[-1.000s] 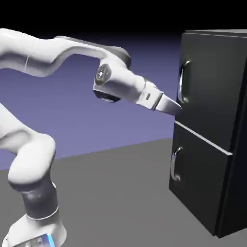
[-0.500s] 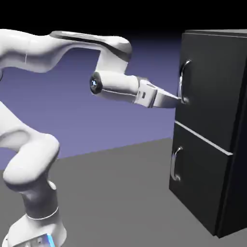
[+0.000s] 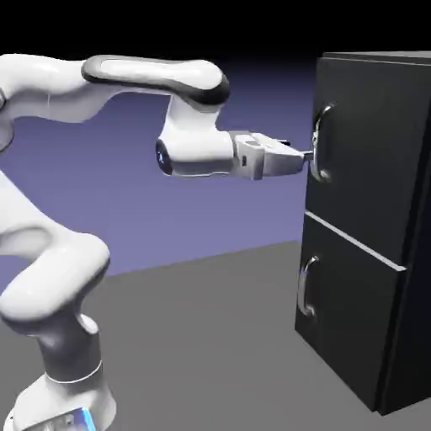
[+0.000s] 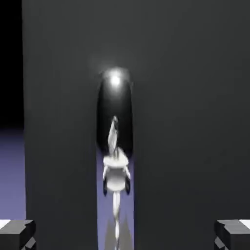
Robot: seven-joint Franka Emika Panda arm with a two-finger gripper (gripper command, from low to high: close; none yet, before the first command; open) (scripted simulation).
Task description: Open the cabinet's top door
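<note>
**Now level, arm lines up on the top door's handle**

Here your gripper (image 3: pixel 305 157) reaches toward three o'clock in the exterior view, its tips just at the curved silver handle (image 3: pixel 319 143) of the top door (image 3: pixel 370 151). That door is the upper panel of the black cabinet (image 3: pixel 370 320), which stands on the grey surface (image 3: pixel 202 337) at the frame's right and looks shut. In the hand view, the jaws stand wide apart: each grey finger tip (image 4: pixel 17 233) sits in a bottom corner, and the handle (image 4: pixel 115 146) runs up the middle between them, ungripped. You are at the approach step, by my reading. Next you would need to ease forward until the bar lies between the fingers, close on it, then pull back toward nine o'clock. Compared with a second ago, the hand has risen from a downward tilt to nearly level, and its tips now meet the handle higher up its curve.
</note>
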